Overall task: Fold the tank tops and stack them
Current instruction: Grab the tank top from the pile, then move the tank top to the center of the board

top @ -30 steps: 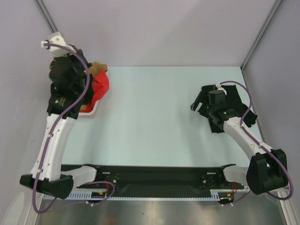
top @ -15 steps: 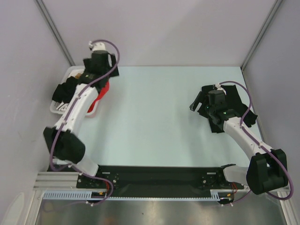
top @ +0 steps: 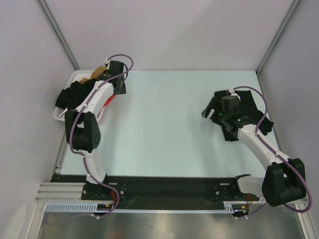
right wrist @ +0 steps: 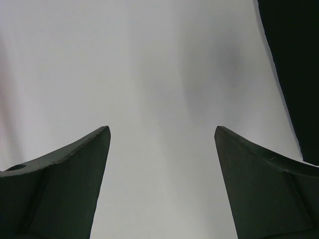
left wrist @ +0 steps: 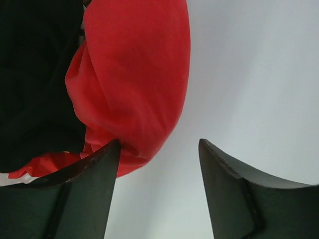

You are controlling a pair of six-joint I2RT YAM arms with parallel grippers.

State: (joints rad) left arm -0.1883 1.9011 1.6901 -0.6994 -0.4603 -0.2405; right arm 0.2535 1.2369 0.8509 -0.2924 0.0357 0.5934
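The red tank top (left wrist: 134, 74) hangs bunched over the right edge of the white basket (top: 74, 75), and little of it shows under my left arm (top: 107, 102). Beside it a black tank top (left wrist: 35, 74) fills the basket (top: 75, 94). My left gripper (left wrist: 159, 142) is open just off the red cloth, over the table at the back left (top: 118, 88). Its left fingertip (left wrist: 112, 149) is at the cloth's lower edge, with nothing between the jaws. My right gripper (right wrist: 162, 129) hangs open and empty above the bare table at the right (top: 207, 110).
A brown piece (top: 97, 73) pokes up at the basket's far end. Black cloth (top: 265, 124) lies on the table under my right arm and shows at the wrist view's right edge (right wrist: 294, 74). Grey walls close in the table's back and sides.
My left arm has swung off the basket and dropped toward the table beside the red tank top, and its jaws have gone from shut to open. The right arm has not moved.
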